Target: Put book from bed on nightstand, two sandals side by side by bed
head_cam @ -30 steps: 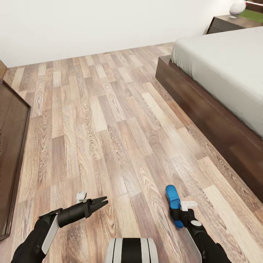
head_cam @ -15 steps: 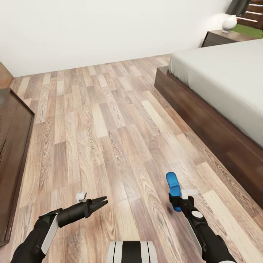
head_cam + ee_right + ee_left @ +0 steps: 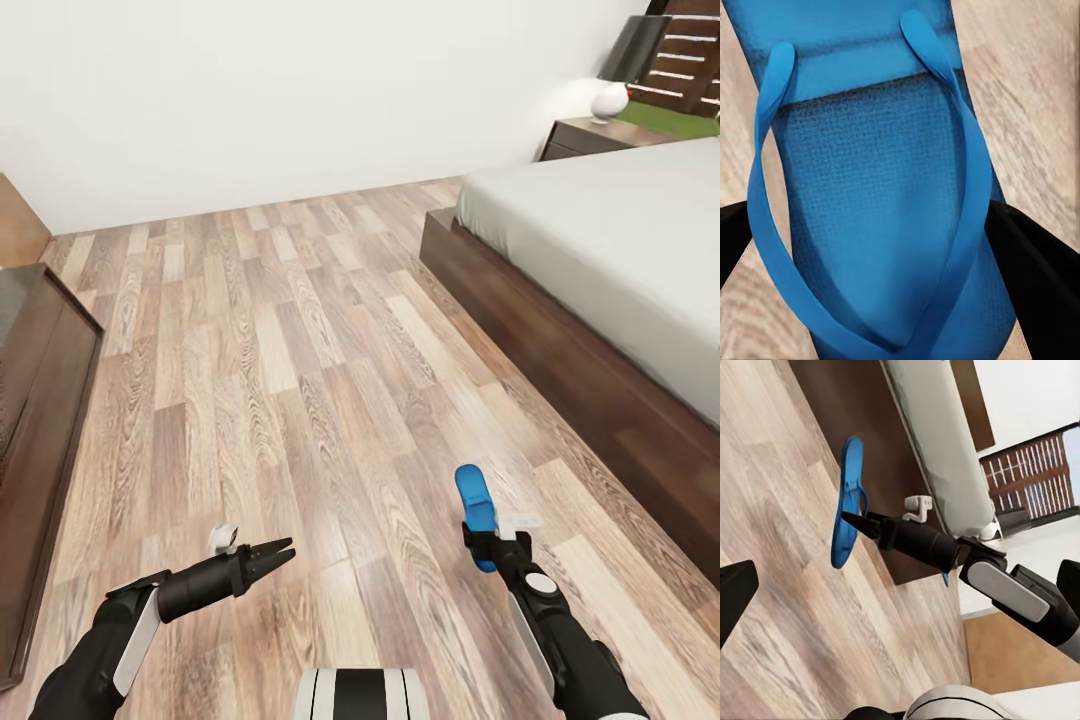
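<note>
My right gripper (image 3: 483, 537) is shut on one bright blue sandal (image 3: 475, 502), held above the wood floor near the bed's side. In the right wrist view the sandal (image 3: 877, 217) and its thong straps sit between the black fingers (image 3: 1039, 259). The left wrist view looks across at that sandal (image 3: 846, 502) and the right gripper (image 3: 856, 520). My left gripper (image 3: 283, 549) hangs open and empty over the floor. The bed (image 3: 610, 250) has a grey mattress on a dark frame. A nightstand (image 3: 585, 135) stands by its head. The book is out of view.
A long low dark cabinet (image 3: 45, 420) runs along the left side. A white-based lamp (image 3: 610, 100) stands on the nightstand. Wood-plank floor (image 3: 290, 360) stretches between cabinet and bed up to the white wall.
The head view has swung, bringing more of the wall, the lamp and the nightstand into sight. The right gripper with the sandal sits a little higher in the picture. The left arm holds its pose.
</note>
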You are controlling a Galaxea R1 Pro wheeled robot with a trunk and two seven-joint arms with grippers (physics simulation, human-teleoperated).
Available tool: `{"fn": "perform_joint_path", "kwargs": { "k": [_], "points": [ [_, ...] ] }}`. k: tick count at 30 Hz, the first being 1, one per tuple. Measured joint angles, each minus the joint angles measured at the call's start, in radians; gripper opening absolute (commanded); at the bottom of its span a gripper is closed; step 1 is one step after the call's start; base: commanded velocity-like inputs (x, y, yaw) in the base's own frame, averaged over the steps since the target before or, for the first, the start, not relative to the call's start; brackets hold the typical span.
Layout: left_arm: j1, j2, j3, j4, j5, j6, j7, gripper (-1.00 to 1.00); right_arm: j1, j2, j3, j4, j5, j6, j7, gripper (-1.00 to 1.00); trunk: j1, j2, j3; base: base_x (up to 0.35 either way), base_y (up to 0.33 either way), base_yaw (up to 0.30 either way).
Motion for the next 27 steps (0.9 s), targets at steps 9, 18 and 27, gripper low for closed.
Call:
{"fn": "perform_joint_path", "kwargs": {
  "k": [9,18,27],
  "points": [
    [0.000,0.000,-0.001,0.000,0.000,0.000,0.001,1.00,0.000,-0.044,-0.018,0.002,-0.011,0.008,0.014,-1.00,-0.004,0.002,0.035,0.000,0.000,0.000],
    [0.000,-0.003,-0.001,0.028,-0.001,-0.002,0.021,1.00,0.003,-0.239,-0.021,0.077,-0.271,0.071,0.220,-1.00,-0.008,0.004,0.070,0.000,0.000,0.000],
    [0.002,0.007,0.002,0.241,-0.060,-0.064,0.049,1.00,0.004,-0.329,-0.017,0.476,-0.490,0.108,0.502,-1.00,-0.012,0.006,0.104,0.000,0.000,0.000]
  ]
}}
